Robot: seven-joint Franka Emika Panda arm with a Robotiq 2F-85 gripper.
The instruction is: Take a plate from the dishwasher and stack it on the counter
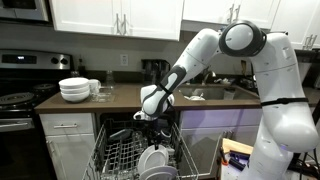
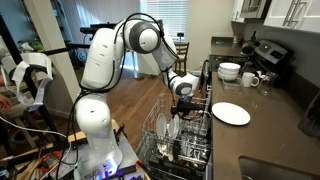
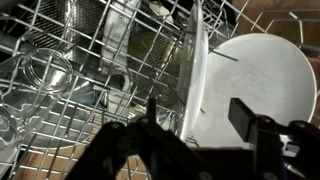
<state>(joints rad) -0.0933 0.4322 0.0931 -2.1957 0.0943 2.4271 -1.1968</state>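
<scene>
**Kitchen dishwasher: jaws astride a racked plate**

Dark brown counter [image 1: 125,97] runs over white cabinets, and the dishwasher [image 1: 120,150] stands open below it. I have the gripper [image 3: 196,112] down in the wire rack [image 3: 70,60], jaws spread to either side of the rim of a white plate [image 3: 255,80] standing on edge. A second plate [image 2: 231,113] lies flat on the counter right of the rack, near stacked bowls [image 2: 229,71].
</scene>
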